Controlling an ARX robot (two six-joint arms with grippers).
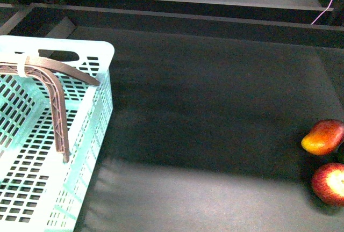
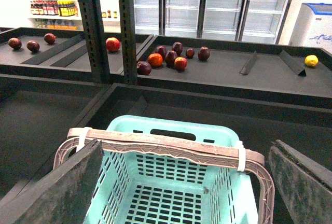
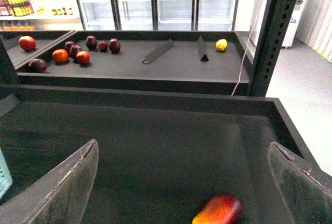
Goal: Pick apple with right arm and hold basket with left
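Basket and fruit on dark shelf (image 1: 215,108).
Basket (image 1: 91,130), lower left, handle (image 1: 56,98) folded across it. Apple (image 1: 329,183), mango (image 1: 322,137): lower right. Left gripper (image 2: 187,145), right gripper (image 3: 182,145): both spread.

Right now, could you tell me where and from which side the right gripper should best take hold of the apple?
Grip the apple across its round middle, coming down from above: it rests with its pale stem patch turned to the right. The red-yellow mango-like fruit lies close behind it, so probably close in on the apple's left and right sides.
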